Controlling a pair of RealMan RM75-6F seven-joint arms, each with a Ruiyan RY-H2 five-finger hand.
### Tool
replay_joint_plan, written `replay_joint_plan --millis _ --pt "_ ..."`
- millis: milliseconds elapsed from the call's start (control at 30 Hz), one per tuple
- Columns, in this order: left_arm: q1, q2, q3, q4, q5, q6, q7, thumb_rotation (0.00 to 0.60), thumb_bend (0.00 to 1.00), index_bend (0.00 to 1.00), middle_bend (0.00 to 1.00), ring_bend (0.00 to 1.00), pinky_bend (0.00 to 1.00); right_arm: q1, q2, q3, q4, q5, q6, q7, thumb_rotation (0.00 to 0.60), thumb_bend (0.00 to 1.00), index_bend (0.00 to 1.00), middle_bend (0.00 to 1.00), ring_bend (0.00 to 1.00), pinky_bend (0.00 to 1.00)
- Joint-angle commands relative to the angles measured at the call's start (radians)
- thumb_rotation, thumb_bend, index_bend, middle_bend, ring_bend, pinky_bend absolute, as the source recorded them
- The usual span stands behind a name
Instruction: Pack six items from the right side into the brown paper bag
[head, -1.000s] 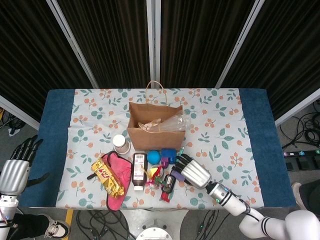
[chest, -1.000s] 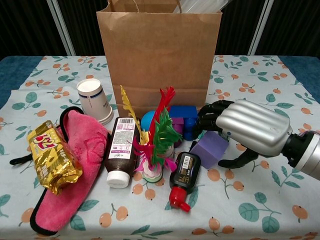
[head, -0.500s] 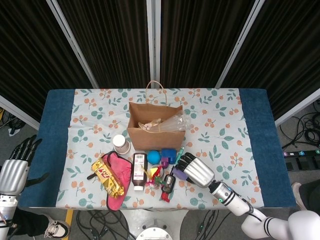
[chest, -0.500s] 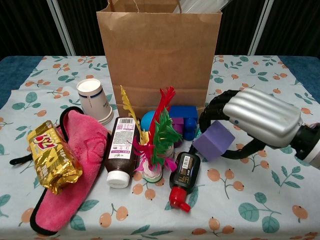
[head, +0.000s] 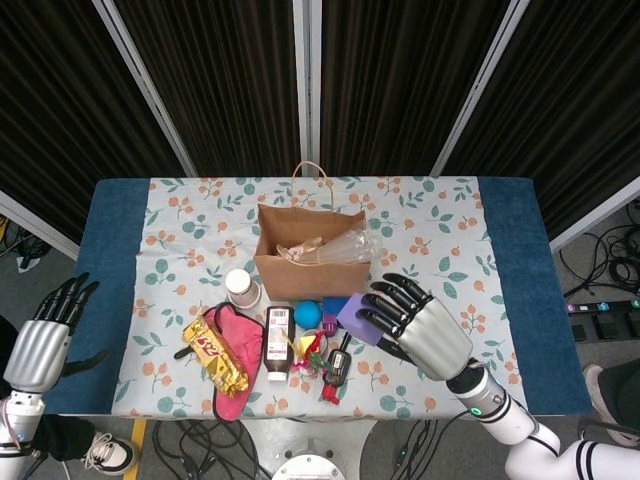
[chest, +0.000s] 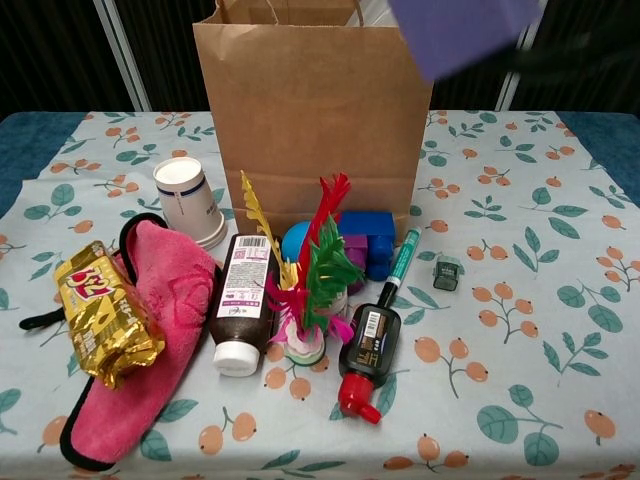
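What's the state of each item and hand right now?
purple block: lifted, held by right hand
left hand: off the table, fingers apart, holding nothing
brown paper bag: upright, open
paper cup: upside down
brown bottle: lying down, capped
green marker: lying flat, capped

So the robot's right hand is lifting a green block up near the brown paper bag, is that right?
Not quite: the block in the right robot hand is purple, not green, as the head view shows. It is indeed raised near the brown paper bag.
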Motion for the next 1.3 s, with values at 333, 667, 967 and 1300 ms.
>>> replay_joint_plan --millis 333,667,967,1300 --pt "-0.009 0.015 0.003 -0.029 0.003 -0.014 -0.009 0.600 0.02 0.10 0.13 0.03 0.15 0.257 -0.129 0.366 -0.106 0.427 -0.213 -0.233 0.600 0.18 0.51 0.45 0.32 0.31" --pt "-0.017 0.012 -0.010 -0.013 -0.015 -0.019 -0.052 0.600 0.02 0.10 0.13 0.03 0.15 0.427 -0.318 0.429 0.100 0.671 -0.294 -0.418 0.600 0.19 0.51 0.44 0.32 0.29" --pt "-0.024 0.012 -0.014 0.007 -0.018 -0.024 -0.080 0.600 0.02 0.10 0.13 0.03 0.15 0.434 -0.312 0.402 0.110 0.706 -0.294 -0.427 0.600 0.04 0.26 0.27 0.14 0.11" --pt "-0.026 0.009 -0.013 -0.004 -0.013 -0.021 -0.067 0.600 0.02 0.10 0.13 0.03 0.15 0.416 -0.267 0.404 0.067 0.712 -0.255 -0.411 0.600 0.03 0.18 0.22 0.10 0.06"
